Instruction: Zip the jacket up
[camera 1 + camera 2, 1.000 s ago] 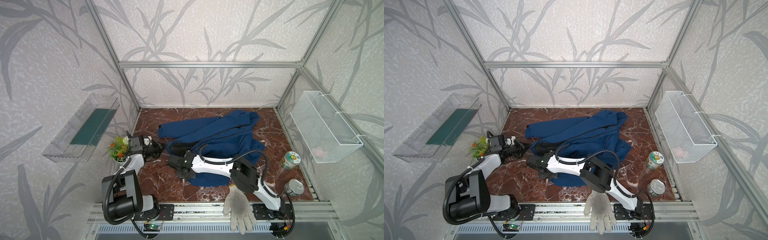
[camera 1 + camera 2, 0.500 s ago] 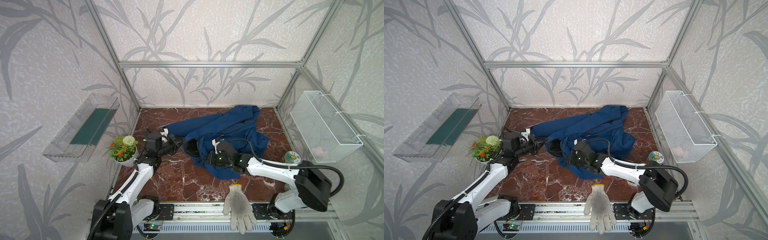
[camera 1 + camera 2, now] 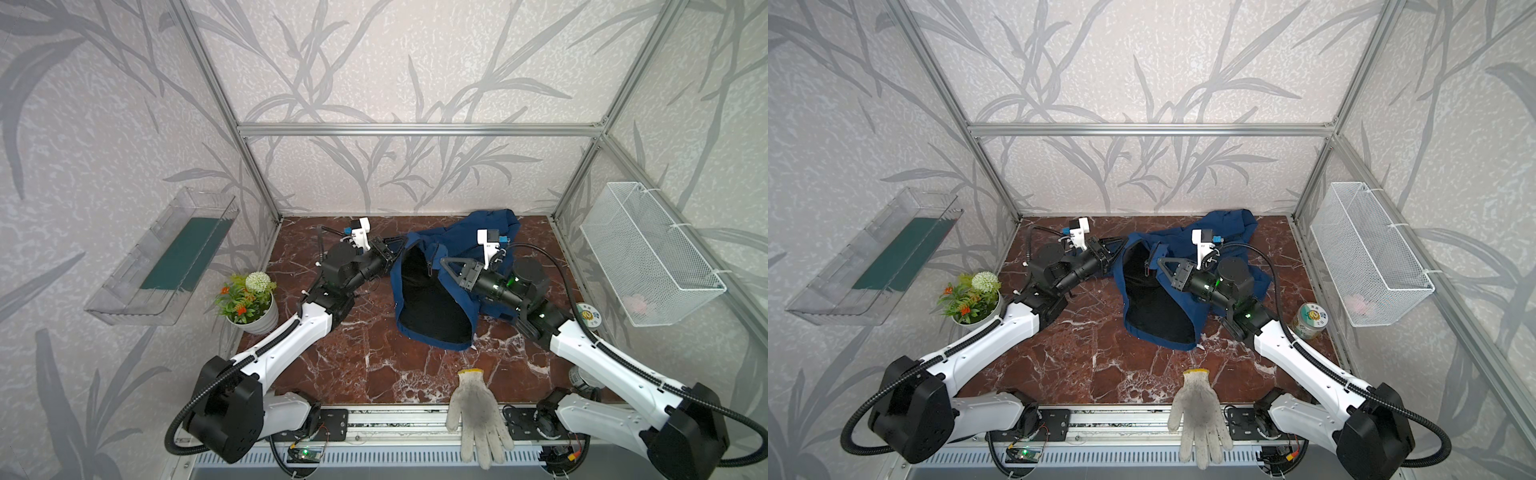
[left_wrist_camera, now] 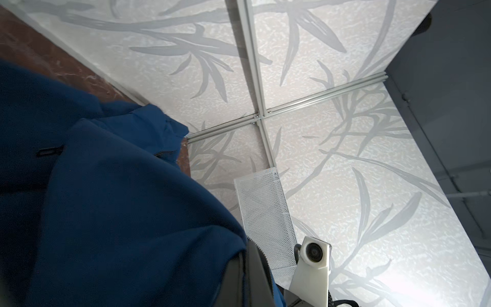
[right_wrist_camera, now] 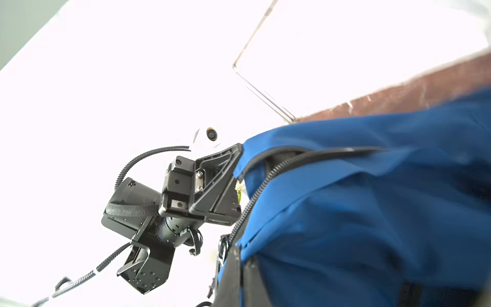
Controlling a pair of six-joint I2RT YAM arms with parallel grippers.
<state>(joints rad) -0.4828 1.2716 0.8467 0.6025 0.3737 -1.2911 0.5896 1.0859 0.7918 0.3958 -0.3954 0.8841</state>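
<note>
At the back of the surface (image 3: 365, 361), you are pulling the jacket (image 3: 432, 299), heaped 1 second ago, up and open, left hand (image 3: 397, 245) and right hand (image 3: 444, 262) each pinching a front edge, readying the zipper (image 5: 255, 196) for joining.

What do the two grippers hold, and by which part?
Both hold the jacket: the left gripper one edge of its open front, by the zipper; the right gripper the opposite edge.

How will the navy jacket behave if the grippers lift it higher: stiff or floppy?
Probably floppy: the jacket sags between the left gripper and the right gripper, black lining gaping open. Likely light for its size, since two small pinches raise its front. The zipper teeth curve loosely, so the edges may swing out of line.
</note>
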